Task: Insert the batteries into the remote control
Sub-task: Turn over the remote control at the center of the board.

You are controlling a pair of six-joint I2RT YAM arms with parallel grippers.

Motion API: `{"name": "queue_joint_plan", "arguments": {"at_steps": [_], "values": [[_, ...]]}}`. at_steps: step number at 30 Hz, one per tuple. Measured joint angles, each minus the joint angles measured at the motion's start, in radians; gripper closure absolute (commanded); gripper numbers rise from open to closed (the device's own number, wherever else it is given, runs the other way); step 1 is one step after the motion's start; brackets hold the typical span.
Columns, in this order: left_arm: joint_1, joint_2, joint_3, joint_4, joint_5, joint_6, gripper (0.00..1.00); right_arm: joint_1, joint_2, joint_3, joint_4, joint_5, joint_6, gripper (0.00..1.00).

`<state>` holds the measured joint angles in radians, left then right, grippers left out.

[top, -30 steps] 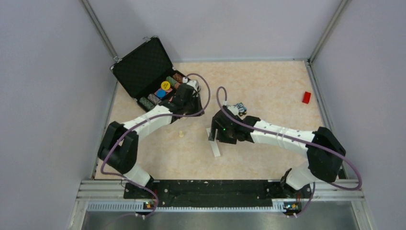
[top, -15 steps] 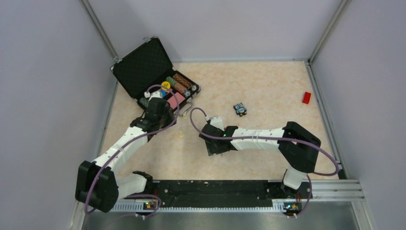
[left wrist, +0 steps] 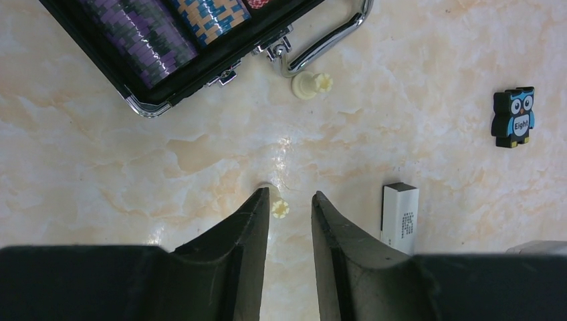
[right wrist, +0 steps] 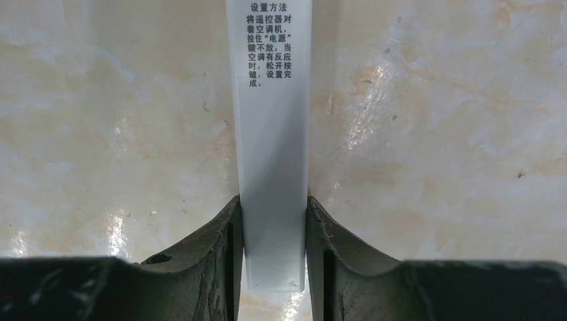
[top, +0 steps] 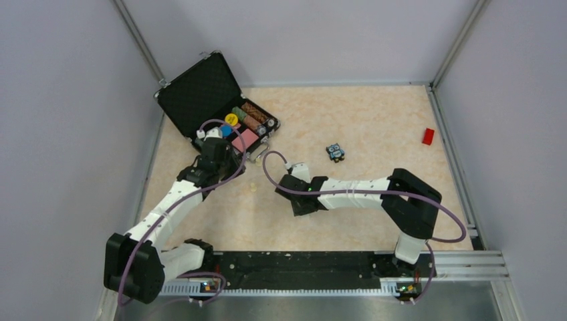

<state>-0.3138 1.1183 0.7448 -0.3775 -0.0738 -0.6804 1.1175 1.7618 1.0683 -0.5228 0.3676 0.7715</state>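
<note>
The remote control (right wrist: 273,127), a slim white bar with printed text, lies flat on the marble table. My right gripper (right wrist: 273,204) is shut on it, with both fingers pressed against its long sides near one end. In the top view the right gripper (top: 299,200) covers most of it. In the left wrist view one end of the remote control (left wrist: 400,217) shows to the right of my left gripper (left wrist: 289,197). That gripper is open and holds nothing. A small cream peg (left wrist: 279,208) lies by its left fingertip. The batteries are not in view.
An open black case (top: 200,93) of coloured chip rolls stands at the far left, its handle (left wrist: 327,40) facing the table. A second cream peg (left wrist: 311,85) lies by the handle. A blue owl gadget (top: 335,152) and a red block (top: 428,136) lie to the right.
My left gripper came away from the case toward the near left and opened a little. My right gripper came down onto the remote control and closed on it.
</note>
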Motion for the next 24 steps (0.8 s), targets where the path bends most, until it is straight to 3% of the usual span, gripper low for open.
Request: {"name": "queue_joint_plan", "arguments": {"at_steps": [6,13,17,24], "values": [[0.0,-0.038,-0.021,0.0,0.045,-0.008,0.56,0.0,-0.02,-0.008,0.025,-0.037,-0.004,0.71],[0.001,-0.159,-0.058,0.002,0.154,-0.026,0.47,-0.033,-0.176,-0.076,0.156,-0.211,-0.012,0.73],[0.001,-0.247,-0.076,0.02,0.231,-0.023,0.23,-0.09,-0.286,-0.12,0.249,-0.32,-0.008,0.73],[0.001,-0.39,-0.077,0.144,0.471,-0.047,0.16,-0.161,-0.462,-0.139,0.386,-0.478,0.045,0.73]]}}
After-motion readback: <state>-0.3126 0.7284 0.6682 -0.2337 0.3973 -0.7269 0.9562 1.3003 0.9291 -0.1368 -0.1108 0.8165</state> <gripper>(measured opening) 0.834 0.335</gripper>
